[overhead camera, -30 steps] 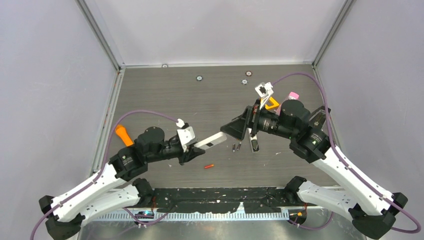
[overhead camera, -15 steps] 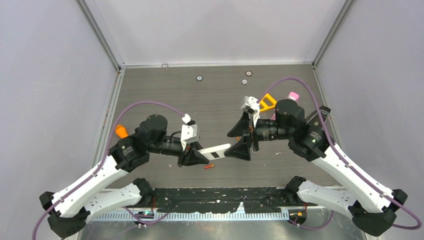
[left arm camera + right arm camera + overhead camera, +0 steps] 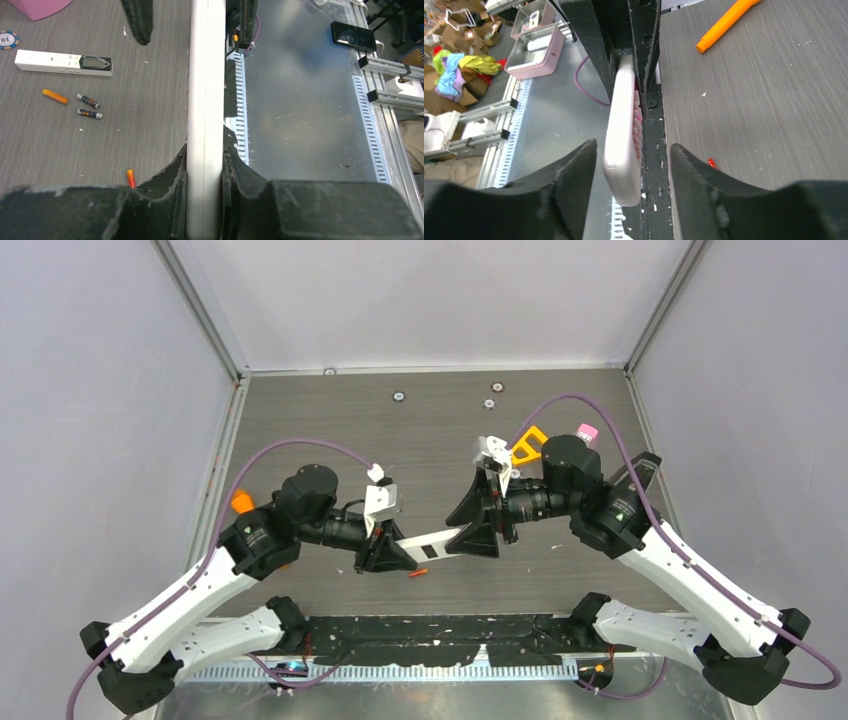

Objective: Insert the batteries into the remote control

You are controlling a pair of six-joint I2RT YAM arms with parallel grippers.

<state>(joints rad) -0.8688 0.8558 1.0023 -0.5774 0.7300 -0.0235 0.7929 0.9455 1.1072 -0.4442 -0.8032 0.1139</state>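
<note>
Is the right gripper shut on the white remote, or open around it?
Open. In the right wrist view, the right gripper straddles the end of the remote, with a gap on each side; neither finger touches it.

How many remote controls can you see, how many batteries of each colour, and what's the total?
White remote controls: 2
Dark grey-black batteries: 2
Orange-red batteries: 2
Total: 6
</note>
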